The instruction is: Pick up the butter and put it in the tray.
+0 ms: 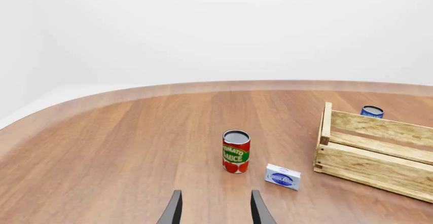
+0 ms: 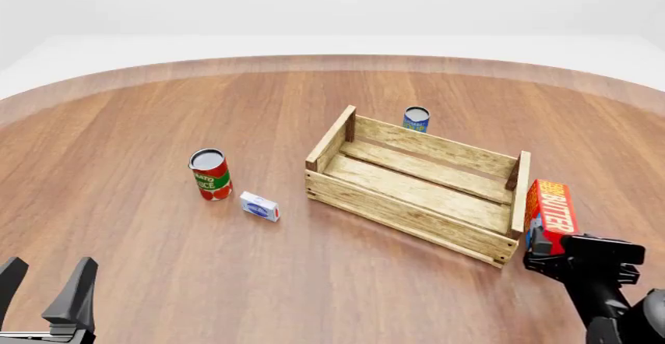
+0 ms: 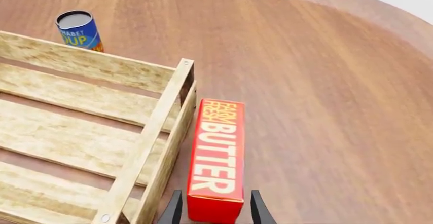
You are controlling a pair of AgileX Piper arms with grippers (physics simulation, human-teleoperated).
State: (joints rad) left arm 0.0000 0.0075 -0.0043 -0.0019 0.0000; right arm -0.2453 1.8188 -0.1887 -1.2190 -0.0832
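From the left wrist camera, the left arm's two dark fingers stand spread with bare wood between them, gripping nothing. Beyond them on the brown wooden desk stands an upright red-and-green tomato sauce can, and near it lies a small white-and-blue box. Further over is one end of the large, light wooden slatted tray, with a blue can showing past its far wall.

In the front view, the tray sits slantwise near the middle of the desk, a little toward the right edge. The blue can stands just beyond the tray's far wall. The tomato sauce can and the white-and-blue box are on the tray's left, well apart from it. The red rectangular butter carton, its orange lettered face up, is outside the tray, close beside its right end wall toward the near right corner of the desk. The right gripper is at the carton's near end. The left gripper is open near the near left corner.

From the right wrist camera, the butter lies alongside the tray's end wall; I cannot tell whether they touch. The right fingers flank the carton's near end, one on each side, close against it; a firm pinch cannot be confirmed. The blue can stands beyond the tray.
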